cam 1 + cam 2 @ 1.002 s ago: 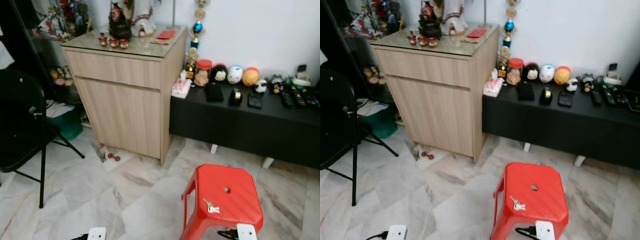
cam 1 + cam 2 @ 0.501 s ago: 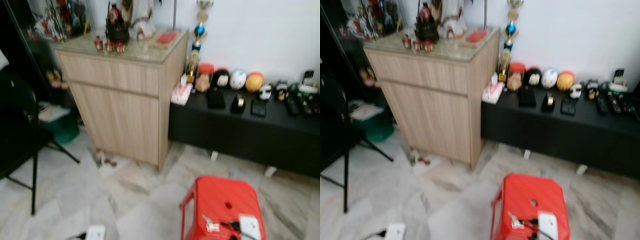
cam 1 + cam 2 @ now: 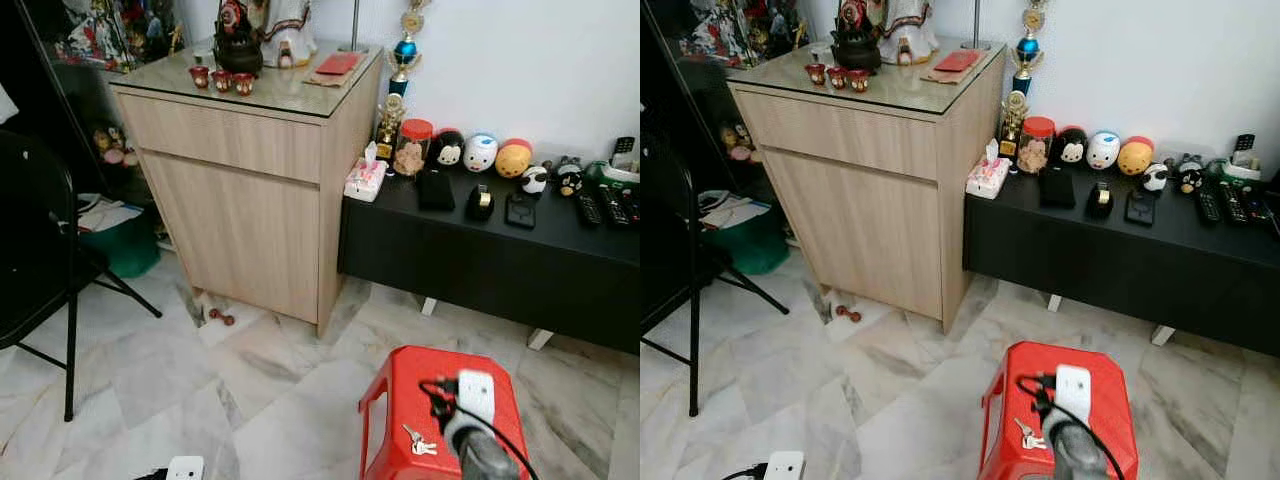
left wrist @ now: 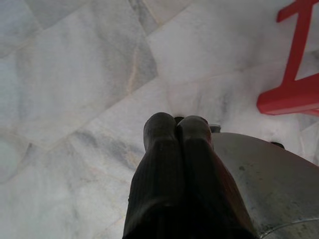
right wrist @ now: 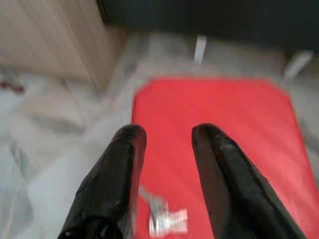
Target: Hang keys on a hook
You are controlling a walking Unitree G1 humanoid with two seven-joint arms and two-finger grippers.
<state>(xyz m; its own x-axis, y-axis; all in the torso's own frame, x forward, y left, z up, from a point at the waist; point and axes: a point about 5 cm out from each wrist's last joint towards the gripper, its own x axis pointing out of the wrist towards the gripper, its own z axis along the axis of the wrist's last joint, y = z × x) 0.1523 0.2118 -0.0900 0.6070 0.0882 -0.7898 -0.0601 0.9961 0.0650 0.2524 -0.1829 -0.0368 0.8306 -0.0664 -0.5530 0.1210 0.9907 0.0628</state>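
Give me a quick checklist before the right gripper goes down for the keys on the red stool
1. Keys lying free on the red stool: ok.
2. Right gripper open, fingers apart: ok.
3. Right gripper lined up over the keys: not ok; in the right wrist view the keys lie short of the fingertips.
4. Keys clear of the stool's edge: cannot tell; they sit near the front left corner.
5. Left gripper shut, well above the floor beside the stool, out of the way: ok.
6. Hook located for hanging afterwards: cannot tell.
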